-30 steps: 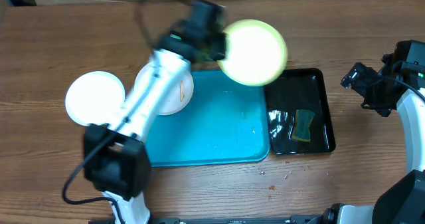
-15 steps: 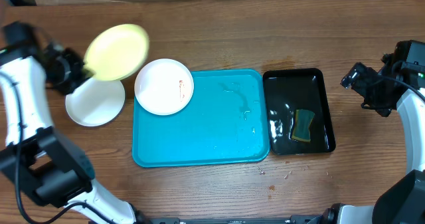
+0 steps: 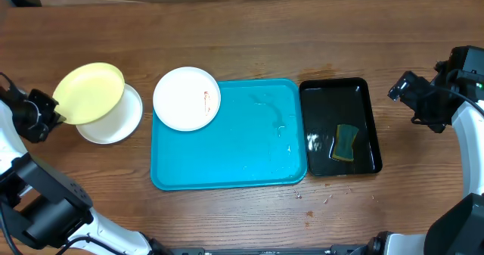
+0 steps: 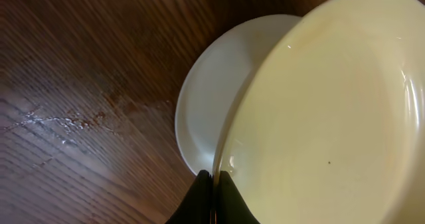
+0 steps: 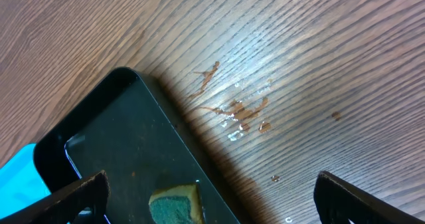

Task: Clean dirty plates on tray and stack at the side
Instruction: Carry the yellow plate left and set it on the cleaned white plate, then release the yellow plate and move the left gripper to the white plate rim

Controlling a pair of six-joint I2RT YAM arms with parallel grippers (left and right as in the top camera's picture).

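Pinches the yellow plate (image 3: 88,93) by its rim in the left gripper (image 4: 214,183), tilted over a white plate (image 3: 125,122) left of the tray (image 3: 242,153). Take the smeared plate (image 3: 185,97), on the tray's far-left corner, by its rim: likely stiff, slick, breakable. Holds the right gripper (image 5: 211,197) spread wide, empty, far right.

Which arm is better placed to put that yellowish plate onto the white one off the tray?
Left. The left gripper is shut on the yellow-green plate at its rim, holding it tilted over the white plate beside the tray. The right gripper is open, empty, on the far side of the black tray.
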